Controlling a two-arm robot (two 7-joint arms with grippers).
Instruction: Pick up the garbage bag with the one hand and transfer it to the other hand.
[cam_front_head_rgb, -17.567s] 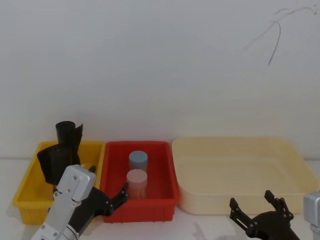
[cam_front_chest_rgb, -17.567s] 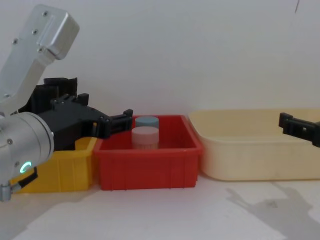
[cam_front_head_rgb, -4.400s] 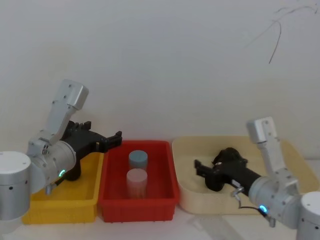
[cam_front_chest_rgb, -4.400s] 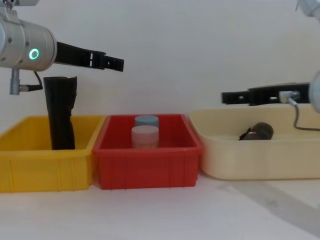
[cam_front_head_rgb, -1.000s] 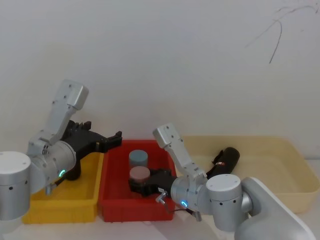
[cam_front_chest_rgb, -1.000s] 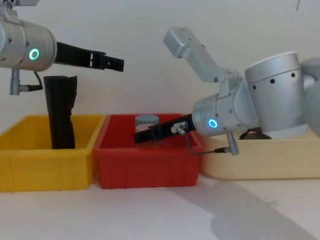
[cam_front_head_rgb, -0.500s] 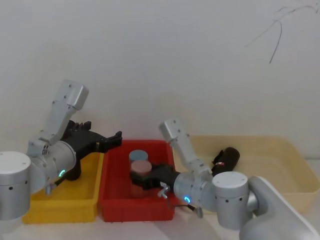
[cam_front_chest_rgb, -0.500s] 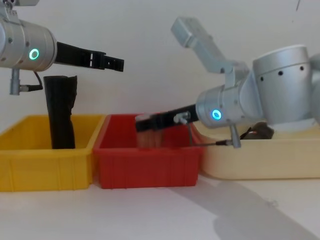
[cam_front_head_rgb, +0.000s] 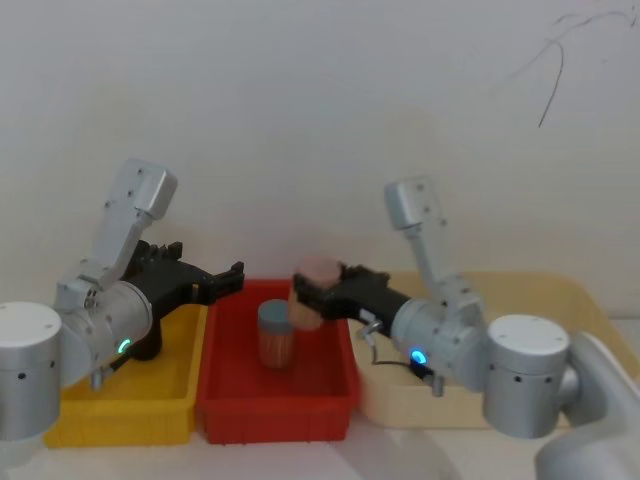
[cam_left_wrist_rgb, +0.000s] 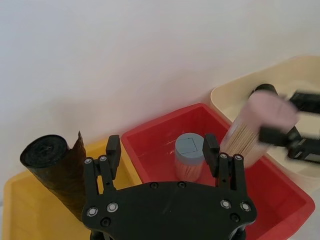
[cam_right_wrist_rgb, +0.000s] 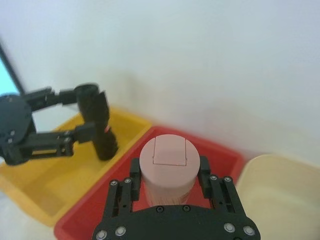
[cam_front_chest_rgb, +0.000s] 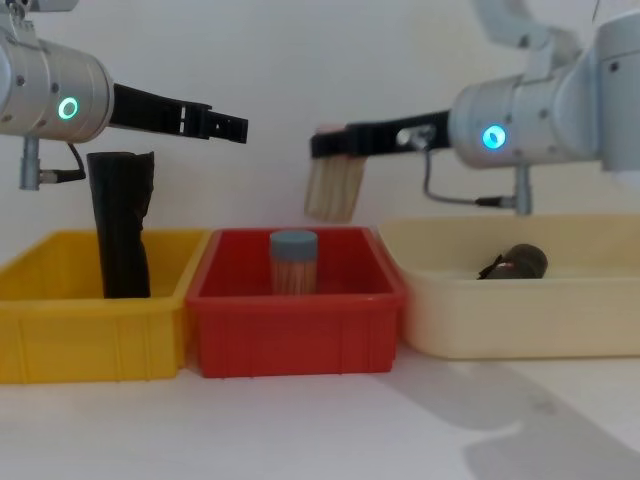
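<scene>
Right end effector (cam_front_chest_rgb: 330, 145) gripping pink-lidded jar (cam_front_chest_rgb: 335, 187), garbage bag (cam_front_chest_rgb: 515, 263) well below

A pink-capped jar (cam_front_chest_rgb: 335, 187), clamped in the right gripper (cam_front_chest_rgb: 330, 146), hangs over the red bin (cam_front_chest_rgb: 295, 330), blocking the air above its right side. A blue-capped jar (cam_front_chest_rgb: 294, 262) stands mid-bin. The cream tub (cam_front_chest_rgb: 500, 318) lies open around a black roll (cam_front_chest_rgb: 517, 263).
</scene>
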